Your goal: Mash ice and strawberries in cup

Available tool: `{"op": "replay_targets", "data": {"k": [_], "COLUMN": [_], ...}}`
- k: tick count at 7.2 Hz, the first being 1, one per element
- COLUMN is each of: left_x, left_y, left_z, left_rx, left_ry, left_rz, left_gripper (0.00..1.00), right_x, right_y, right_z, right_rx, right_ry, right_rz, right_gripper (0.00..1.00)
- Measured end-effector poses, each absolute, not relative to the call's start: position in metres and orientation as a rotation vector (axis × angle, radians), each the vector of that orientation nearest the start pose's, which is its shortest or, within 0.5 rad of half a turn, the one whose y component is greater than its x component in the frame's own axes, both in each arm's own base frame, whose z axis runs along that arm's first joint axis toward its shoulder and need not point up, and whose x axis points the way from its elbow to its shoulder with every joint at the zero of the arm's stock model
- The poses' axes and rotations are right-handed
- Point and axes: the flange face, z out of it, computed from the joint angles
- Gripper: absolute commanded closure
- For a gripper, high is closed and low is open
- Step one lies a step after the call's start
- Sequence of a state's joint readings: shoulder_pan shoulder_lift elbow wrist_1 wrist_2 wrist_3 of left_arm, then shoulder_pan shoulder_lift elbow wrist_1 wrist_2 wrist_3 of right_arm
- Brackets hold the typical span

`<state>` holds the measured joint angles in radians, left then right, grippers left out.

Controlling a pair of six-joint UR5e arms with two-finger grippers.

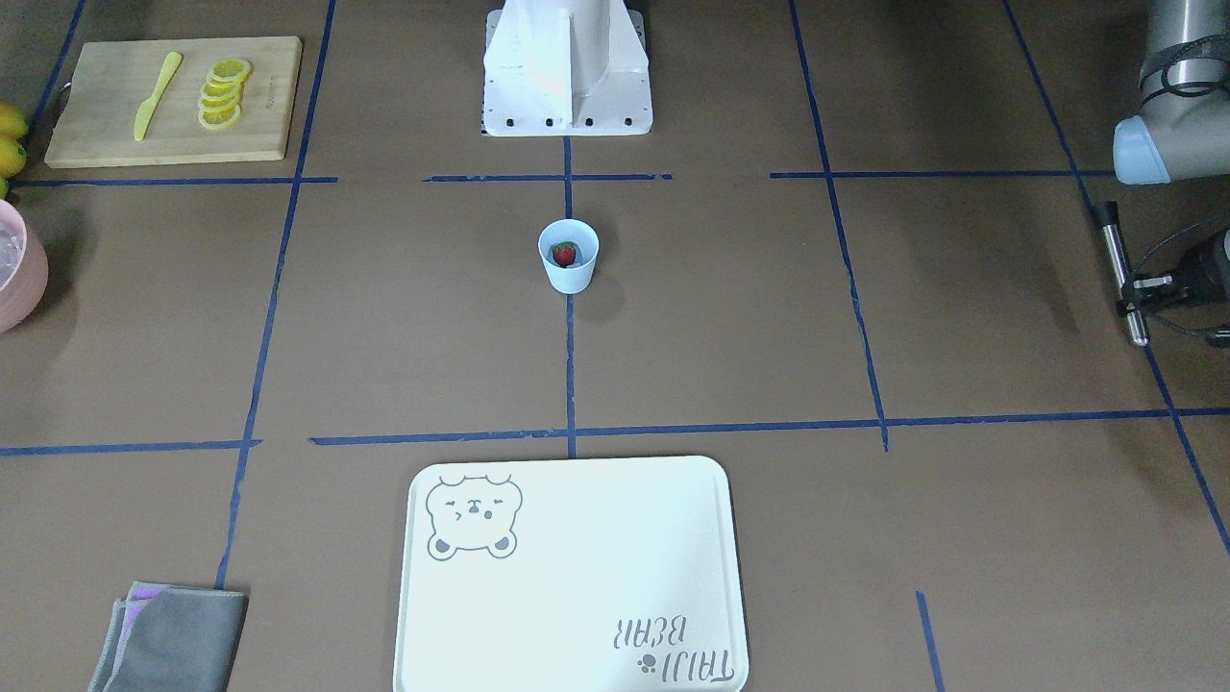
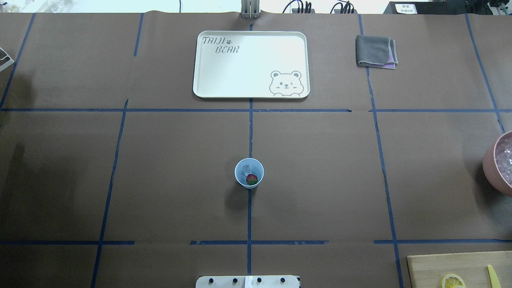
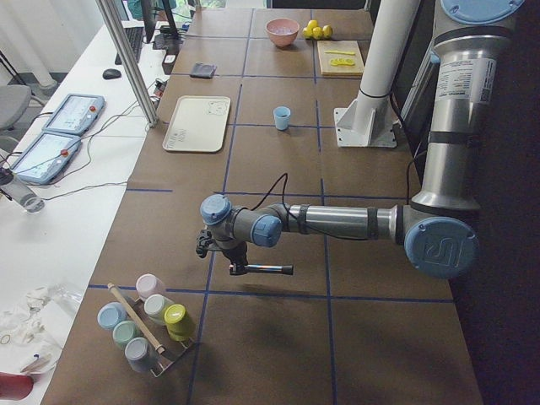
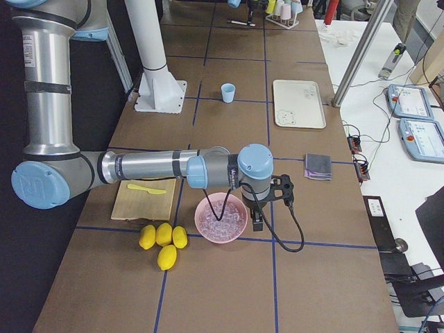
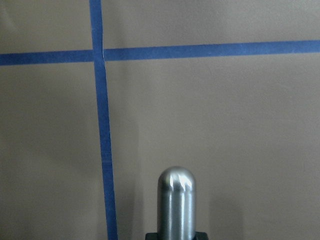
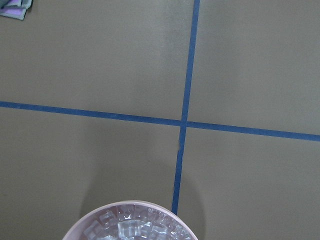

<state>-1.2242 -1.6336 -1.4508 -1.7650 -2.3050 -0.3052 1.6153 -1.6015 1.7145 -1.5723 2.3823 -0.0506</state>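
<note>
Lettering on the tray point(image 2: 248, 64) read "TAIJI BEAR". Your cup point(image 1: 568, 277) stood mid-table, well apart from tray and edges, strawberry point(image 1: 564, 254) and ice point(image 2: 247, 169) inside. Your left gripper point(image 1: 1137, 284) clamped a metal rod point(image 1: 1119, 269) (off to the side); the right gripper point(image 4: 257, 220) you couldn't judge for opening.

There is one small light-blue plastic cup point(image 1: 567, 269). In it are one little red strawberry point(image 1: 564, 254) and one clear chunk of ice point(image 2: 247, 170). There is one round pink bowl point(image 4: 220, 240) holding too many ice cubes point(image 6: 131, 227) to count. There are four yellow lemons point(image 4: 164, 234). There is one wooden cutting board point(image 1: 115, 135), one yellow plastic knife point(image 1: 157, 94) and about five lemon slices point(image 1: 221, 94). There is one white tray with a bear drawing point(image 2: 248, 68), one silver metal rod point(image 1: 1121, 274) and one folded pile of grey and purple cloths point(image 2: 374, 50).
</note>
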Motion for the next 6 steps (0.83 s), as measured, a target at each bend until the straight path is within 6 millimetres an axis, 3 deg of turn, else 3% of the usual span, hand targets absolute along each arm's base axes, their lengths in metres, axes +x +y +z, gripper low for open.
{"op": "replay_targets", "data": {"k": [6], "left_x": [0.125], "left_y": [-0.538], "left_z": [0.689], "left_rx": [-0.099], "left_ry": [0.738], "left_rz": [0.059], "left_gripper": [1.0], "right_x": [0.083], "right_y": [-0.481], "right_z": [0.598], "right_rx": [0.148], "right_ry": [-0.804], "right_rz": [-0.053], "right_gripper": [0.01]}}
